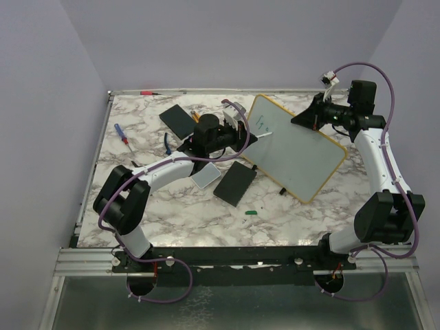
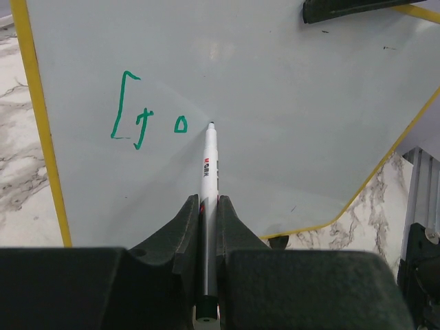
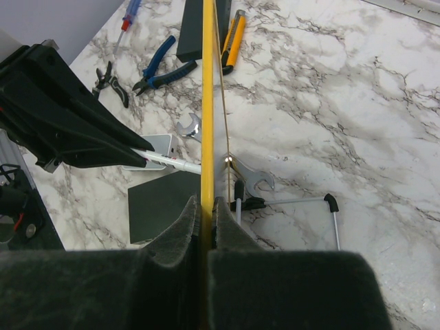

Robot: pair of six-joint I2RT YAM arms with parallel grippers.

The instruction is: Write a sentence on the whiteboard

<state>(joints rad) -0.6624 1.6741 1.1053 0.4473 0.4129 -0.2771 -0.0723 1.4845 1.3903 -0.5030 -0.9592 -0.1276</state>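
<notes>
The whiteboard [image 1: 295, 150] with its yellow rim stands tilted up off the table. My right gripper [image 1: 306, 118] is shut on its rim [image 3: 207, 103], one finger on each side [image 3: 205, 203]. My left gripper [image 2: 208, 199] is shut on a white marker [image 2: 210, 165], whose tip touches the board face [image 2: 275, 75]. Just left of the tip are a few green strokes of the sentence [image 2: 141, 124], which also show small in the top view as green strokes [image 1: 261, 124]. From the right wrist, the marker [image 3: 172, 162] meets the board edge-on.
Two black slabs [image 1: 177, 119] [image 1: 235, 183] and a pale pad [image 1: 205, 177] lie near the left arm. A screwdriver [image 1: 121, 133] lies at the left and a green cap [image 1: 251, 212] in front. Pliers [image 3: 161, 65], a utility knife [image 3: 234, 41] and a wrench lie around the board.
</notes>
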